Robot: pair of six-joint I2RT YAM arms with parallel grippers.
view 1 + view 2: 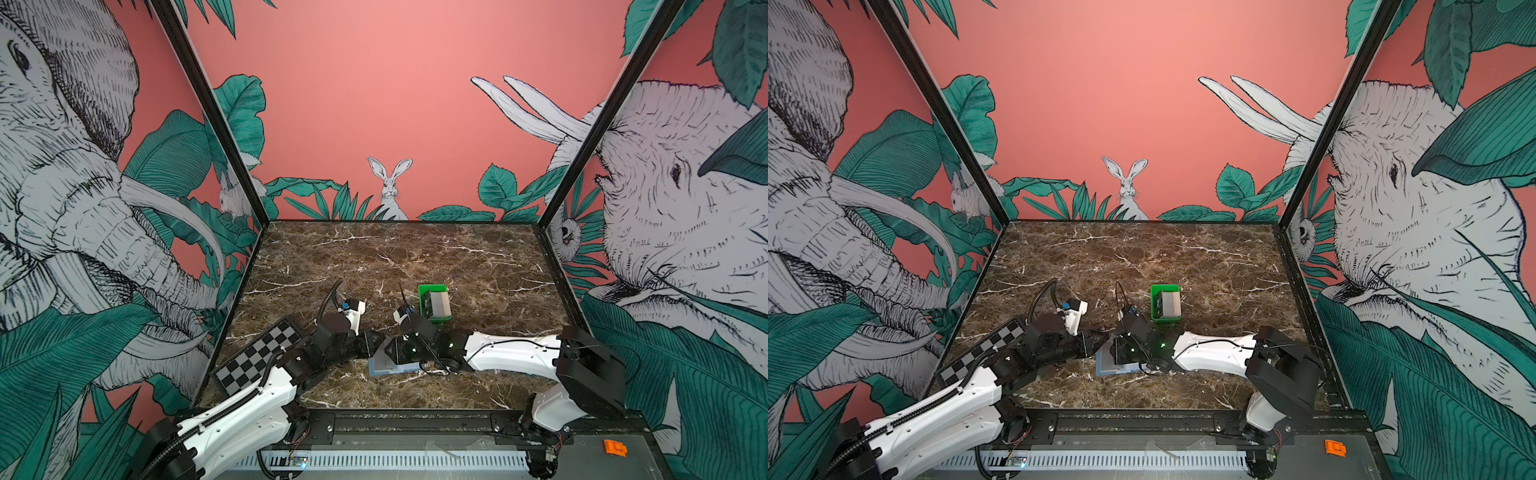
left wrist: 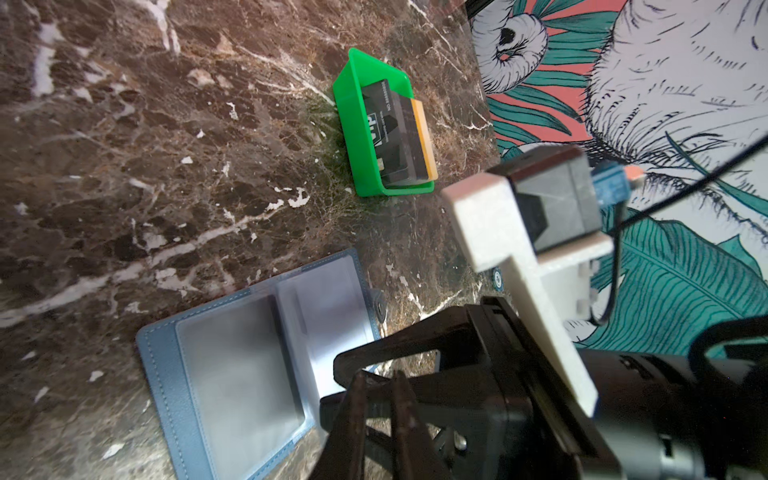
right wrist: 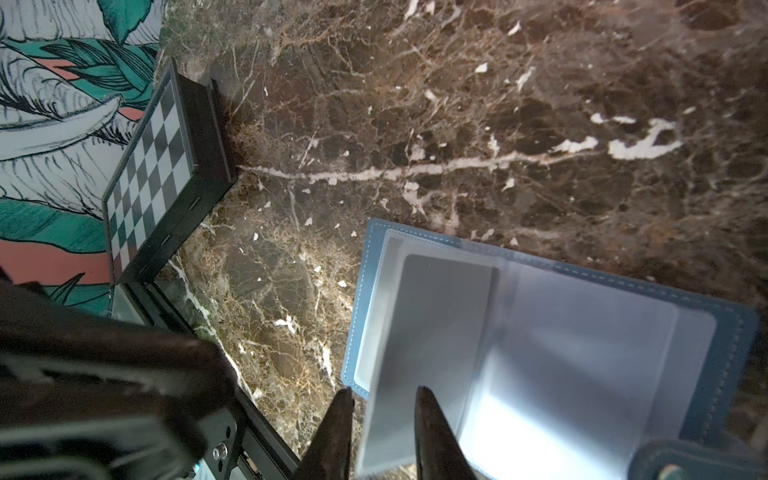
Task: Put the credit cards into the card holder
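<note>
A: Where is the card holder (image 2: 249,365), and why does it lie so?

B: It lies open and flat on the bench (image 2: 124,166), near the front edge, under both grippers. Probably this keeps the clear pockets facing up. The credit cards (image 2: 395,133) lean well apart from it, in the green tray (image 2: 345,124).

A: And the fingers?

B: The right gripper (image 3: 384,390) has one finger on each side of a raised clear pocket leaf (image 3: 390,374). Whether they pinch it cannot be told. The left gripper (image 2: 378,378) is almost closed, with nothing between.

A: How does the holder look?

B: Slate-blue, with a stitched edge. One pocket looks grey, maybe a card.
</note>
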